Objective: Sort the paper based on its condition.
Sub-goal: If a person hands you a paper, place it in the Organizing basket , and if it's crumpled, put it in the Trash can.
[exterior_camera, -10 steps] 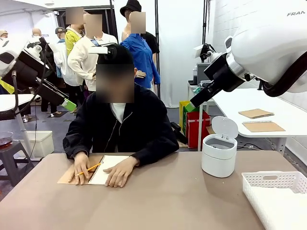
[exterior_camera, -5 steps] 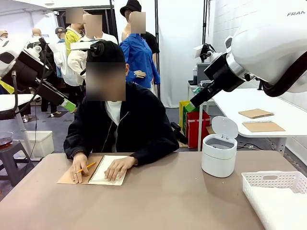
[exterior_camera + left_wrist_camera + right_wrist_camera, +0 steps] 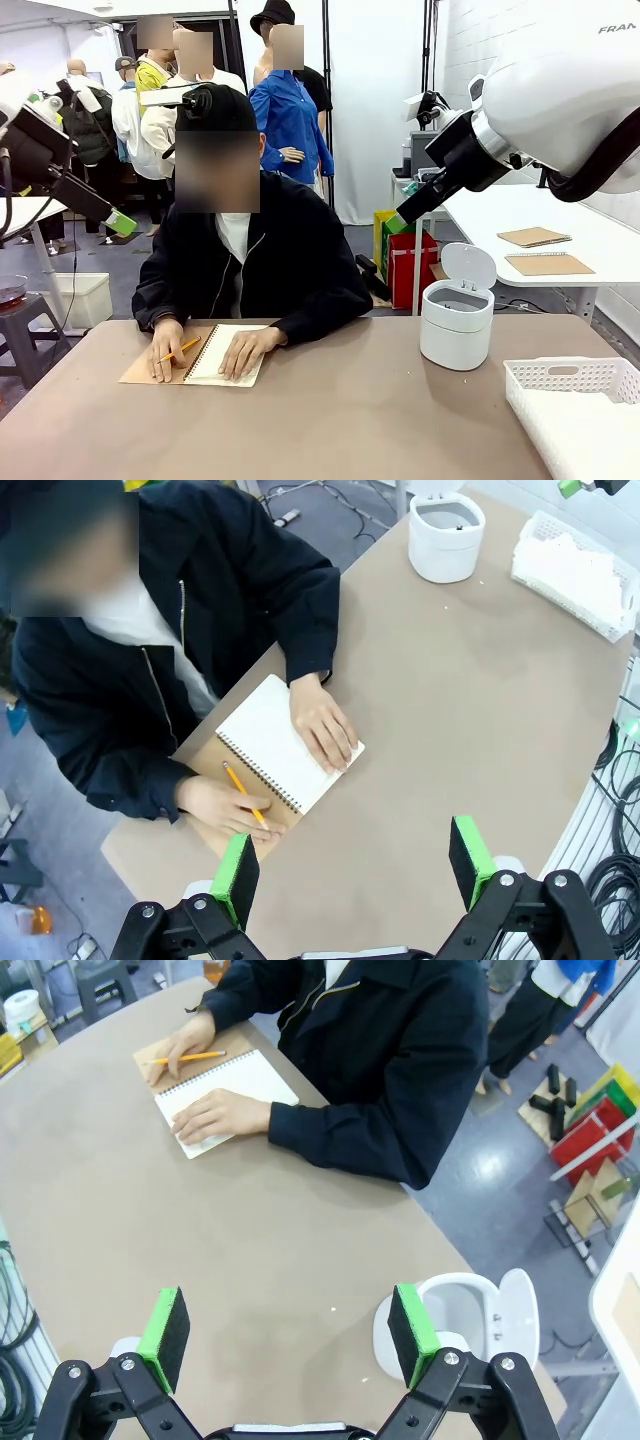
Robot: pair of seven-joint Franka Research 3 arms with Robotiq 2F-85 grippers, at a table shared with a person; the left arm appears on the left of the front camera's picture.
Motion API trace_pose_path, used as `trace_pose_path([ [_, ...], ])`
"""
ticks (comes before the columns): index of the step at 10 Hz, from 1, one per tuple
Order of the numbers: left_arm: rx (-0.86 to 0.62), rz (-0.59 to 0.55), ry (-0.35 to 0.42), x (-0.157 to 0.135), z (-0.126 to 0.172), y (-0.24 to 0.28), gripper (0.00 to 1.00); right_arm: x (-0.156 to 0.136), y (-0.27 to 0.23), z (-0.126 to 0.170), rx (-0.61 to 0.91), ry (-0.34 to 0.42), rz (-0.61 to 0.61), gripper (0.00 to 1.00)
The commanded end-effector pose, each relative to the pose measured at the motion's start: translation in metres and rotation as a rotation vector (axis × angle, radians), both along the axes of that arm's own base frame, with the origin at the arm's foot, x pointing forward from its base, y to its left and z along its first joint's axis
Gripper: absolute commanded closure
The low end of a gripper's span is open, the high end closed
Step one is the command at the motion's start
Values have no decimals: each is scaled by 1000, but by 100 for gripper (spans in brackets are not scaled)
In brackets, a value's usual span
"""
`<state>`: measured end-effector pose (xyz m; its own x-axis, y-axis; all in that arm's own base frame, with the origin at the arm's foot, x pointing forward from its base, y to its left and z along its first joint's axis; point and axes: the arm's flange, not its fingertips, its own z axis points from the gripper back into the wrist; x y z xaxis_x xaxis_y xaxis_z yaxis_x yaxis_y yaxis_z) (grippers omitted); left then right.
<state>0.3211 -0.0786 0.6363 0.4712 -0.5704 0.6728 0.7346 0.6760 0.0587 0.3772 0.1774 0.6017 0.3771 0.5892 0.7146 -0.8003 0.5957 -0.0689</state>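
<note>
We log table [image 3: 350, 420] plain grey-brown. Under person's flat hand [image 3: 247, 350]: notebook [image 3: 225, 352] page plain white, dark spiral, brown cover showing past it. Writing hand [image 3: 165, 352] holds yellow-orange pencil [image 3: 180, 350]. Above hands: black jacket [image 3: 290, 260], white shirt [image 3: 238, 228]. Well away from flat hand: white bin [image 3: 456, 320], then white basket [image 3: 570, 385] with lattice walls. Left gripper [image 3: 352, 855], right gripper [image 3: 288, 1325]: black, green pads [image 3: 412, 1322].

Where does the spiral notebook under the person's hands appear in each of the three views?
Front view: spiral notebook, lower left.
Left wrist view: centre, slightly left.
Right wrist view: upper left.
Shared landmark: white lidded bin.
</note>
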Motion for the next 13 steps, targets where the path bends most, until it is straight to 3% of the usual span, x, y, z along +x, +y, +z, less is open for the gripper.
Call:
trace_pose_path([
  [1,27,6,-23,-5,-4,3,0,1,0,0,-1,4,3,0],
  [2,38,-12,-65,-4,-3,3,0,1,0,0,-1,4,3,0],
  [3,3,2,-7,-2,1,2,0,1,0,0,-1,4,3,0],
  [8,3,2,-7,-2,1,2,0,-30,7,6,-19,53,-88,0],
  [13,3,2,-7,-2,1,2,0,-27,5,25,-49,105,-65,0],
])
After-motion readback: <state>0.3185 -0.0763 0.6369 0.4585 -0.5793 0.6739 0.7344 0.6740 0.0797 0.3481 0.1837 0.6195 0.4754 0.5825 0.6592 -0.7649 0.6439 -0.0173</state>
